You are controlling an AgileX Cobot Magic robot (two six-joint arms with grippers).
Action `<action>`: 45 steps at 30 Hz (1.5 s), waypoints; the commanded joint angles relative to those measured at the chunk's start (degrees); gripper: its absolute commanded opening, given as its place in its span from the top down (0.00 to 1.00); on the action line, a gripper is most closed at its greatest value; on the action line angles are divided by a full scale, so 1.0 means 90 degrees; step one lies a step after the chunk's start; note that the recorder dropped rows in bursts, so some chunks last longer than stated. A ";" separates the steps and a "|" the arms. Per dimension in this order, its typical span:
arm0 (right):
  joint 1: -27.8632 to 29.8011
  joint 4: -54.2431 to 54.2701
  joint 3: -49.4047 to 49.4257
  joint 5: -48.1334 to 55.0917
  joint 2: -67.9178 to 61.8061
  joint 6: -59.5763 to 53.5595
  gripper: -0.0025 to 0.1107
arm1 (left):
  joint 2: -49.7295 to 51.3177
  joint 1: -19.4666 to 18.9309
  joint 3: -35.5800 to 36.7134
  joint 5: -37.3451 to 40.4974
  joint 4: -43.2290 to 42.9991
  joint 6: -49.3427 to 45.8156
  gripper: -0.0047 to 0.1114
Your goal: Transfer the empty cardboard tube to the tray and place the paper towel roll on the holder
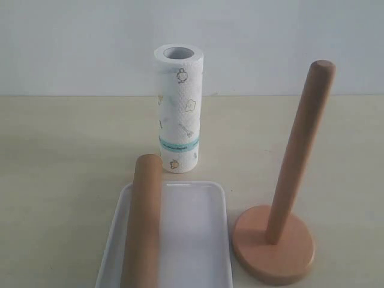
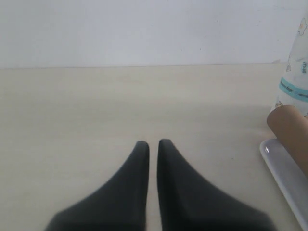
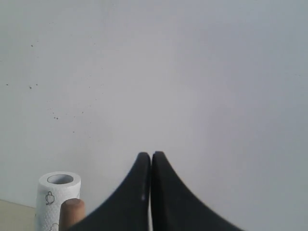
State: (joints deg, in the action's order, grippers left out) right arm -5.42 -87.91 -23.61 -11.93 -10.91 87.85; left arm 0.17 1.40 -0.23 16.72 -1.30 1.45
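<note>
The empty cardboard tube (image 1: 143, 228) lies lengthwise along the left side of the white tray (image 1: 198, 240), its far end raised at the rim. Behind the tray the paper towel roll (image 1: 178, 108) stands upright, its teal band low. The wooden holder (image 1: 297, 156) stands to the right of the tray, its dowel bare. Neither gripper shows in the exterior view. My left gripper (image 2: 153, 142) is shut on nothing, over bare table to the side of the tube end (image 2: 288, 130), tray rim (image 2: 284, 168) and roll (image 2: 294, 82). My right gripper (image 3: 151, 155) is shut, empty, facing the wall, above the roll (image 3: 54, 195) and dowel top (image 3: 72, 211).
A pale wooden table (image 1: 60, 156) carries everything and a plain white wall (image 1: 270, 36) stands behind it. The holder's round base (image 1: 273, 249) sits close beside the tray's right rim.
</note>
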 commanded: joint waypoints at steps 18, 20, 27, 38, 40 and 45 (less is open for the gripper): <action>0.0027 0.7941 0.0850 0.0638 0.0042 -0.7605 0.98 | -0.0019 -0.0020 0.0025 -0.0004 0.0044 0.0003 0.91; 0.0027 0.8555 0.0850 0.1038 0.0042 -0.8273 0.98 | -0.0019 -0.0020 0.0025 -0.0004 0.0044 0.0003 0.91; 0.0027 0.9365 0.1003 0.1916 0.0042 -0.9357 0.98 | -0.0019 -0.0020 0.0025 -0.0004 0.0044 0.0003 0.91; 0.0027 0.9365 0.1897 0.2426 0.0042 -0.9283 0.98 | -0.0019 -0.0020 0.0025 -0.0004 0.0044 0.0003 0.91; 0.0027 0.9365 0.2089 0.2415 0.0042 -0.9394 0.98 | -0.0019 -0.0020 0.0025 -0.0004 0.0044 0.0003 0.91; 0.0039 0.9365 0.2563 0.2415 0.0173 -0.9662 0.98 | -0.0019 -0.0020 0.0025 -0.0004 0.0044 0.0003 0.91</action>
State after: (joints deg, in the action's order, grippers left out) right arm -5.31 -3.68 -2.52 9.94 -10.41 2.08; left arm 0.17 1.40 -0.23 16.72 -1.30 1.45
